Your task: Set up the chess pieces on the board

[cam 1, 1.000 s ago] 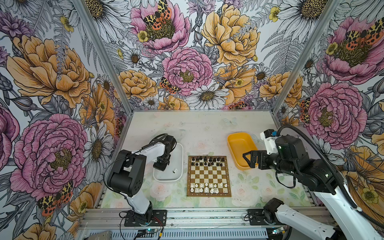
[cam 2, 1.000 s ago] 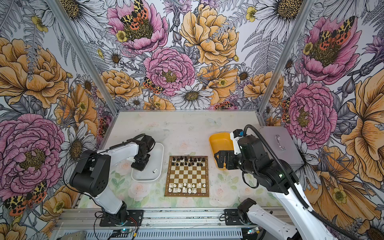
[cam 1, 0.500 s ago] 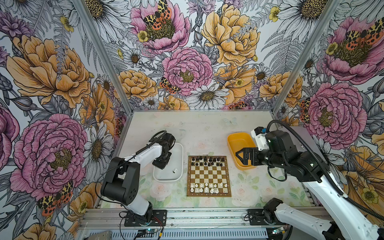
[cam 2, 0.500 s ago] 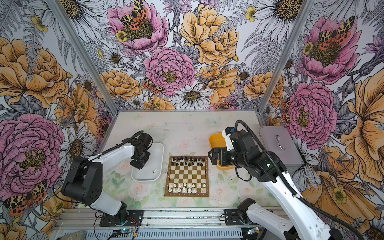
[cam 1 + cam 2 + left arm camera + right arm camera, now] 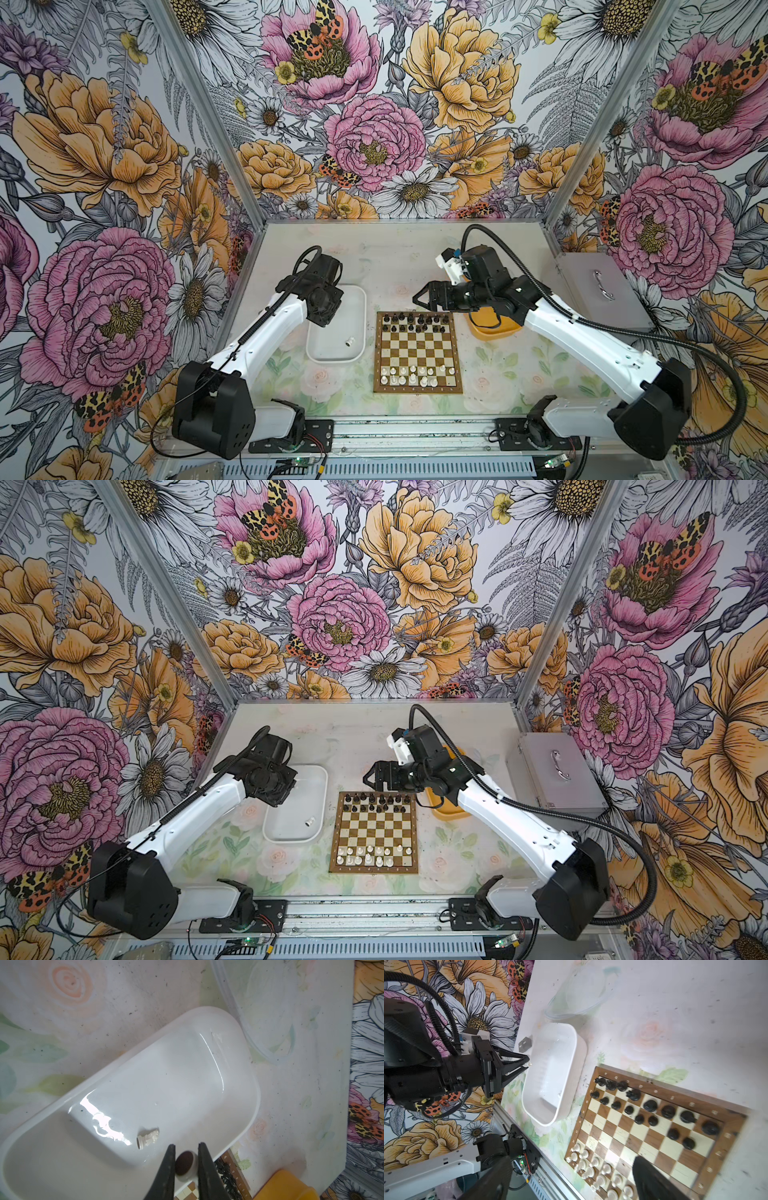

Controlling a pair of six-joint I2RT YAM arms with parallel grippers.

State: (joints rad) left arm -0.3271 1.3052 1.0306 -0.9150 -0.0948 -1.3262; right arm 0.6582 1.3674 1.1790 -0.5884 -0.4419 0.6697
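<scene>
The board [image 5: 417,349] lies at the table's middle, with black chess pieces [image 5: 415,322] on its far rows and white ones [image 5: 409,374] on its near rows. To its left stands a white tray [image 5: 332,353] in which one white piece [image 5: 350,341] lies on its side. Above the tray's left part my left gripper [image 5: 322,320] is shut on a white piece [image 5: 185,1164] whose brown felt base shows between the fingers. My right gripper [image 5: 419,297] hovers open over the board's far edge. In the right wrist view its fingers [image 5: 652,1180] stand wide apart above the board [image 5: 633,1140].
A yellow tray [image 5: 494,328] sits right of the board, partly under my right arm. A grey metal case [image 5: 602,291] stands at the far right. A clear plastic lid [image 5: 266,1012] lies on the table beyond the white tray. Floral walls close three sides.
My right gripper has swung left from over the yellow tray to the board's far edge. The left gripper stays over the white tray, still shut on its piece.
</scene>
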